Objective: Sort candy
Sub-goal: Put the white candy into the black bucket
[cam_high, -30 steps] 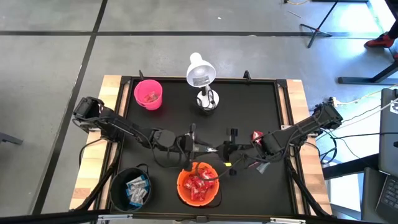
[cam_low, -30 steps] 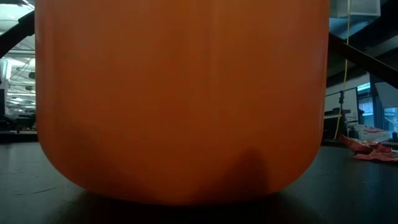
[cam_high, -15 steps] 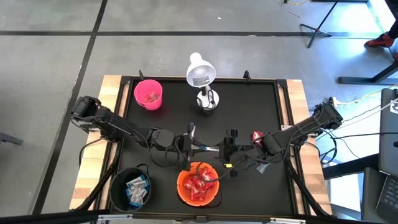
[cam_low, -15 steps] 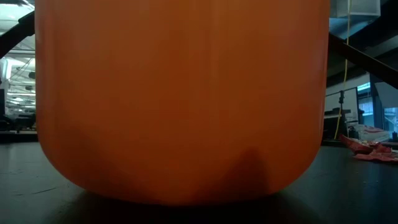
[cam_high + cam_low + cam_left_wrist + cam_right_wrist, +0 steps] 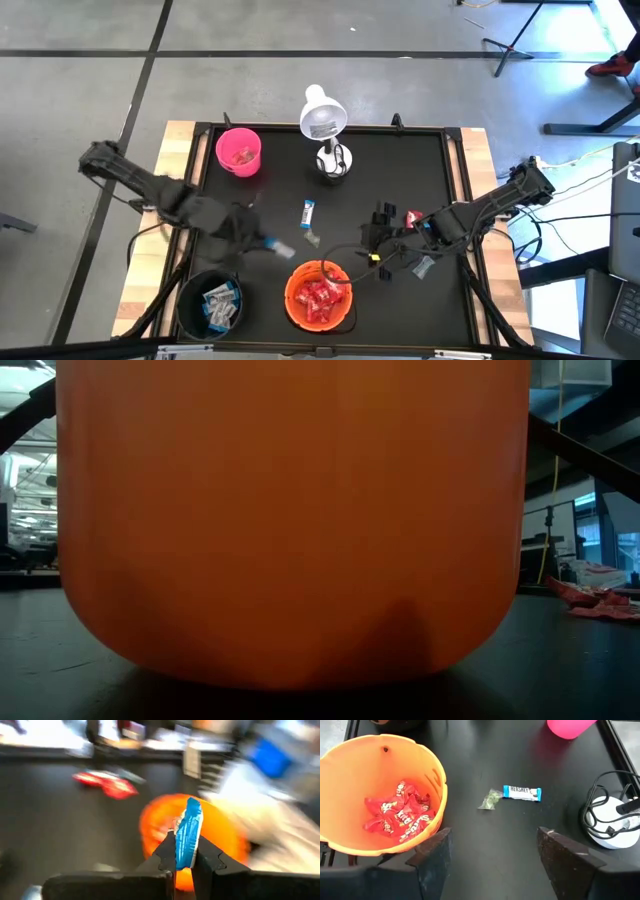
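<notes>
Blue candy (image 5: 189, 834) pinched in left gripper (image 5: 187, 856) (near orange bowl (image 5: 220, 837)) | right gripper (image 5: 492, 842) spread wide, empty

Orange bowl (image 5: 318, 298), black bowl (image 5: 211, 303), pink cup (image 5: 239, 151), white desk lamp (image 5: 323, 120), black table (image 5: 400, 180)

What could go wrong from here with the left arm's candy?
1. The left gripper pinches the blue candy only by its lower end, and the arm looks to be mid-swing; it might slip out before reaching the black bowl.
2. It is close to the orange bowl, which holds red candies; dropped here, the blue one could be mis-sorted.
</notes>
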{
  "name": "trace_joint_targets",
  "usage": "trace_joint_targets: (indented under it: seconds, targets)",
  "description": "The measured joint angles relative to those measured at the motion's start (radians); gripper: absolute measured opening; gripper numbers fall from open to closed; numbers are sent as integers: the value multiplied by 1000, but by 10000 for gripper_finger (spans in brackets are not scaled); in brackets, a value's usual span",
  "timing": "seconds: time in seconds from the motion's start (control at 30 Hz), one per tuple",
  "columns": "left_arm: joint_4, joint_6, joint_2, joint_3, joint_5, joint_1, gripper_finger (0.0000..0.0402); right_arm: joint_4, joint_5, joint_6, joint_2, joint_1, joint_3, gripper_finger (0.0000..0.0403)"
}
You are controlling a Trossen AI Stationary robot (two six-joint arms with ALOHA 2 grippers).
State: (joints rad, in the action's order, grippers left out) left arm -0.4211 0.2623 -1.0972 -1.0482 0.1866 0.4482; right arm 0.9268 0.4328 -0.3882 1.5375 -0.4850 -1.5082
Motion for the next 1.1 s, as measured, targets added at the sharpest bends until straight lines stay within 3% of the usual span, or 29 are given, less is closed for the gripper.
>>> trace_joint_targets:
  seconds: [0.1, 0.3, 0.47, 0.73, 1.1]
  targets:
    - [-102, 136, 40, -3, -87, 104, 21, 8, -1, -3, 0, 0, 0, 278]
    - [-375, 646, 45, -2, -50, 336, 15, 15, 0, -6, 0, 0, 0, 277]
    - [-421, 943, -4, -2, -39, 473, 19, 20, 0, -6, -1, 0, 0, 277]
    - [-420, 1089, -102, -2, -16, 562, 41, 20, 0, -7, -1, 0, 0, 277]
    - [-400, 1092, -122, -1, 60, 590, 105, 53, 1, -9, -1, 0, 0, 277]
